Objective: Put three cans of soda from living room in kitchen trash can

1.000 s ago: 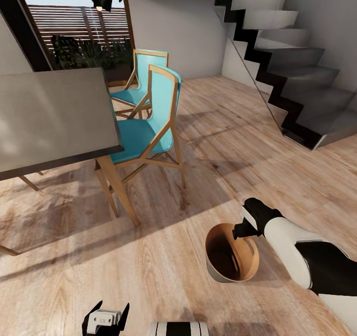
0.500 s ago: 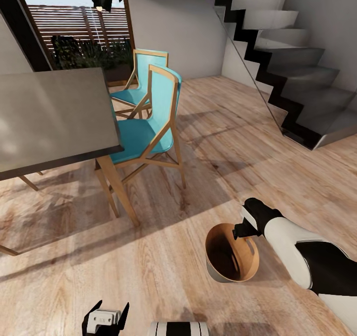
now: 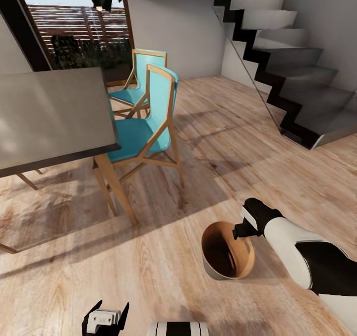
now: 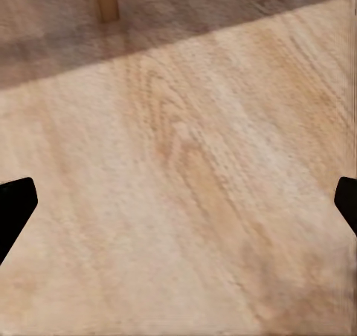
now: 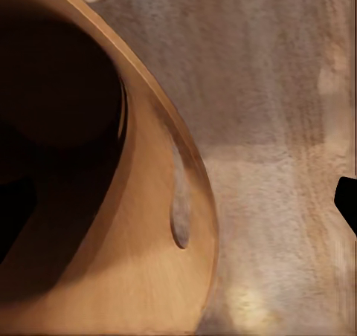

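Observation:
The tash can stands on the wood floor at lower right, grey outside and coppery brown inside. My right gripper hovers over its far right rim, open. In the right wrist view one finger is inside the tash can and the other outside, with the rim wall and handle slot in the right gripper's wide gap. My left gripper hangs low at the bottom edge, open over bare floor, as the left wrist view of this gripper confirms. The cans of soda are out of view. The bin's bottom is dark.
A grey table with wooden legs fills the left. Two turquoise chairs stand at its right side. A dark staircase rises at the right. Open wood floor lies between chairs and stairs.
The whole picture has slid slightly left, so the camera moved. The tash can shifted with the floor, a little left relative to my right gripper. Both arms keep their place.

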`<state>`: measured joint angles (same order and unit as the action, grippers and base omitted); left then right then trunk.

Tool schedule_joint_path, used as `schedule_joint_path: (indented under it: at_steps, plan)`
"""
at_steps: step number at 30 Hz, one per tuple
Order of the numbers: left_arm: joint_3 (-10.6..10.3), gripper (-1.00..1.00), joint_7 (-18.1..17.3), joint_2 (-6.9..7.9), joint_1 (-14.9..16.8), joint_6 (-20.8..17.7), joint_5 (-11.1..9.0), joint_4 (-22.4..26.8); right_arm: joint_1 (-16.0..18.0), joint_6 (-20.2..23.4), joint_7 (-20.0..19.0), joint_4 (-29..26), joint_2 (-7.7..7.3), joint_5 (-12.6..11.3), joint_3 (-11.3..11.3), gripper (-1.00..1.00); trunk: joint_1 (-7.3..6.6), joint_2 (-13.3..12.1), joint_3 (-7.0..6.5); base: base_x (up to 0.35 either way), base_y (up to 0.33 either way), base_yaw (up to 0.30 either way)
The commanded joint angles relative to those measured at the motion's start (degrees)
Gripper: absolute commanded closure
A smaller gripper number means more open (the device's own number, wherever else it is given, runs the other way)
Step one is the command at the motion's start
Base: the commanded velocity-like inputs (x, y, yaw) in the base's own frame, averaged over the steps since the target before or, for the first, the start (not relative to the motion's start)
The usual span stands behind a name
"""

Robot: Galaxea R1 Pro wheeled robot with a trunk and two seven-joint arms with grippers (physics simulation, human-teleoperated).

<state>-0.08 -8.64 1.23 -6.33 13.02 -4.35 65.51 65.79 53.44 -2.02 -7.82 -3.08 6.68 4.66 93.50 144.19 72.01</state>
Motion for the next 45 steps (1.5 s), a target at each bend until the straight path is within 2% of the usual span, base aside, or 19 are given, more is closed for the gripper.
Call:
schedule_joint_path:
  at_steps: [1, 19, 30, 45]
  plan:
    - [0.0, -1.00, 0.0, 0.02, 0.0, 0.0, 0.0, 0.0, 0.0, 0.0, 0.0, 0.0, 0.00, 0.0, 0.0, -1.00, 0.00, 0.0, 0.00, -0.084, -0.130, 0.000]
    - [0.2, -1.00, 0.0, 0.00, 0.0, 0.2, 0.0, 0.1, -0.1, 0.0, 0.0, 0.0, 0.04, 0.0, 0.0, -1.00, 0.00, 0.0, 0.00, -0.023, -0.036, 0.000]
    - [0.0, -1.00, 0.0, 0.00, 0.0, 0.0, 0.0, -0.2, -0.1, 0.0, 0.0, 0.0, 0.00, 0.0, 0.0, -1.00, 0.28, 0.1, 2.44, -0.001, -0.001, 0.000]
    - [0.0, -1.00, 0.0, 0.00, 0.0, 0.1, 0.0, -0.3, -0.1, -0.1, 0.0, 0.0, 0.08, 0.0, 0.0, -1.00, 0.28, 0.1, 2.44, 0.000, 0.000, 0.000]
